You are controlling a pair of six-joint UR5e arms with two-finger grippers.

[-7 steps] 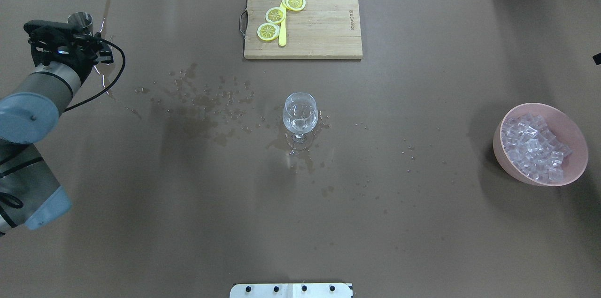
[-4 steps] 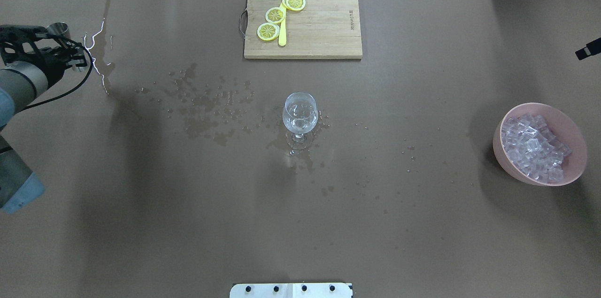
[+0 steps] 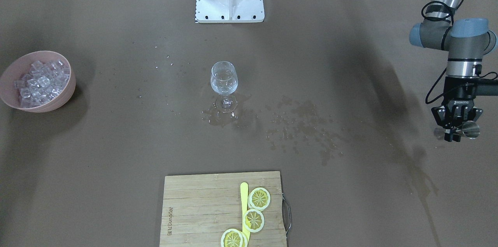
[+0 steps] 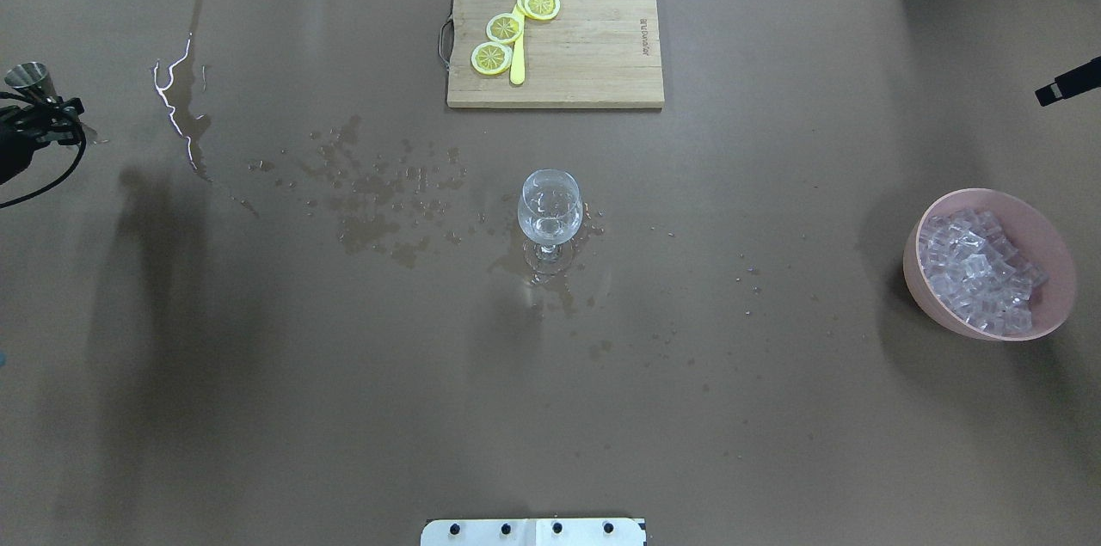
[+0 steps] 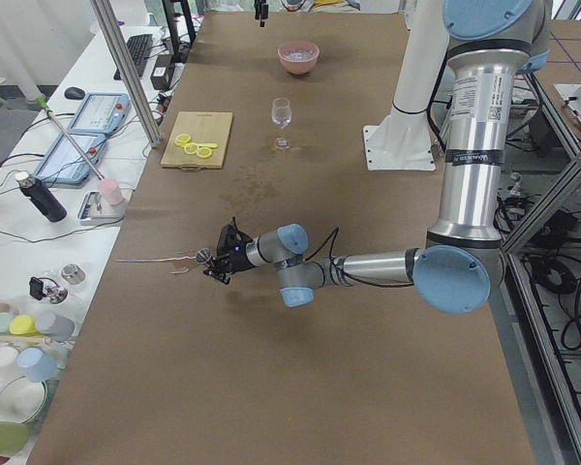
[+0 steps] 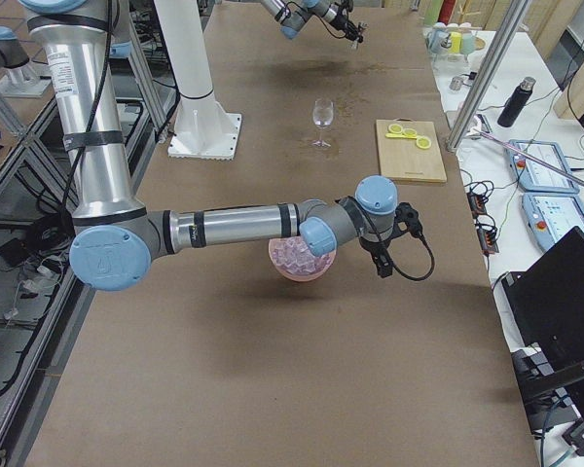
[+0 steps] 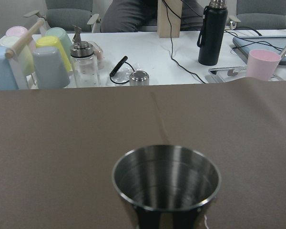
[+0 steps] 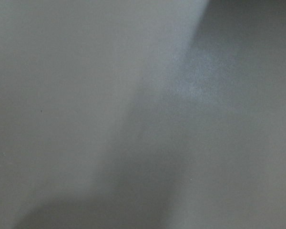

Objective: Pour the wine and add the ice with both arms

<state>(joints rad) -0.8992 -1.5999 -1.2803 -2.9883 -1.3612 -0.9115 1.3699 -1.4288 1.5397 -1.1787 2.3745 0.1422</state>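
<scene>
A: The wine (image 4: 549,230)?
B: A clear trace in the glass (image 4: 550,204), on the counter (image 4: 344,408) between left claw (image 3: 457,132) and right claw (image 6: 381,265) — well apart from both.
A: The ice (image 4: 976,271)?
B: In the pink bowl (image 4: 917,281), near the right claw — its grip I cannot tell. The left claw clenches a steel cup (image 3: 471,130).

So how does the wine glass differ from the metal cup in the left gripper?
The wine glass is clear and stemmed; the metal cup is opaque steel with no stem showing. The glass stands free midway along the table; the cup is held by the left gripper at one end. Both are round and open-topped.
</scene>
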